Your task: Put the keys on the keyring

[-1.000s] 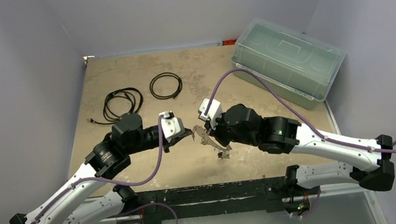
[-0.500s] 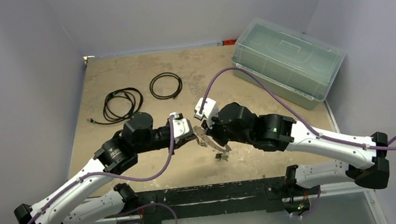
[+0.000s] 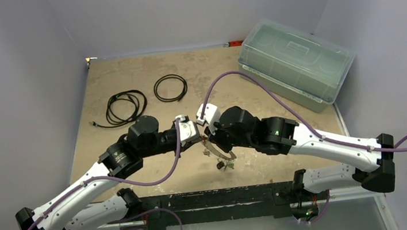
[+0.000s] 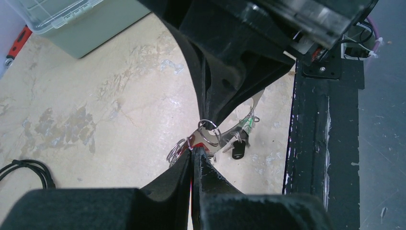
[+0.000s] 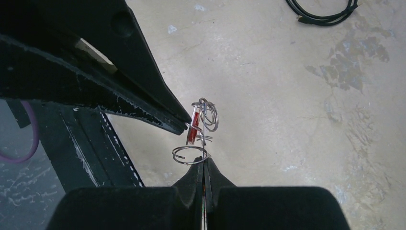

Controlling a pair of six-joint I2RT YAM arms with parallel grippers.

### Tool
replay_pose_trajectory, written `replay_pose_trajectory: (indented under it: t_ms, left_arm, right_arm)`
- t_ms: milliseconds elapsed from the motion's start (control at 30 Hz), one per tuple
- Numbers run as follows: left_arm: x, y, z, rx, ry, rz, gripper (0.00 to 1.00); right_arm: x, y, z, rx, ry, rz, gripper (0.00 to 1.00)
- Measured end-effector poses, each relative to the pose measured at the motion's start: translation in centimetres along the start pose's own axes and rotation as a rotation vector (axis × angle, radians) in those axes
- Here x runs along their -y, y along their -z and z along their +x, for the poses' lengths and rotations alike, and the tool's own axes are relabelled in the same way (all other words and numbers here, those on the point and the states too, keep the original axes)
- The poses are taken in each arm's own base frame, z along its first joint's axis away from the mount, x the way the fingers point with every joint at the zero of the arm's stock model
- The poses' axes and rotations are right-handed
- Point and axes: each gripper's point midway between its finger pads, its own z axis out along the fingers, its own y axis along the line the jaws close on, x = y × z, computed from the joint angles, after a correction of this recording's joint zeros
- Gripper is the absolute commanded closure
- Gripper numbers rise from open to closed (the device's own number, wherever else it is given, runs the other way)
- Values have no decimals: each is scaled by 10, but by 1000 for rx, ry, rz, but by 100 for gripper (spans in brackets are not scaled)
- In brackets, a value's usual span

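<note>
Glossy red key (image 5: 192, 125), shiny wire ring (image 5: 191, 154), matt black jaws
</note>
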Motion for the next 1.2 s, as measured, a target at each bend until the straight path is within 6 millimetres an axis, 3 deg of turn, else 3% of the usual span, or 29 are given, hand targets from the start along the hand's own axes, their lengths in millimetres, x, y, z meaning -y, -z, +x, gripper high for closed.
replay_pose_trajectory:
  t_ms: [467, 1200]
  left_arm:
    - [12, -4, 8, -14, -6, 34, 100]
    - [3, -3, 12, -35, -8, -26, 100]
  right_arm:
    - [-10, -7, 1, -25, -6, -47, 100]
    - [-10, -6, 2, -26, -23, -42, 100]
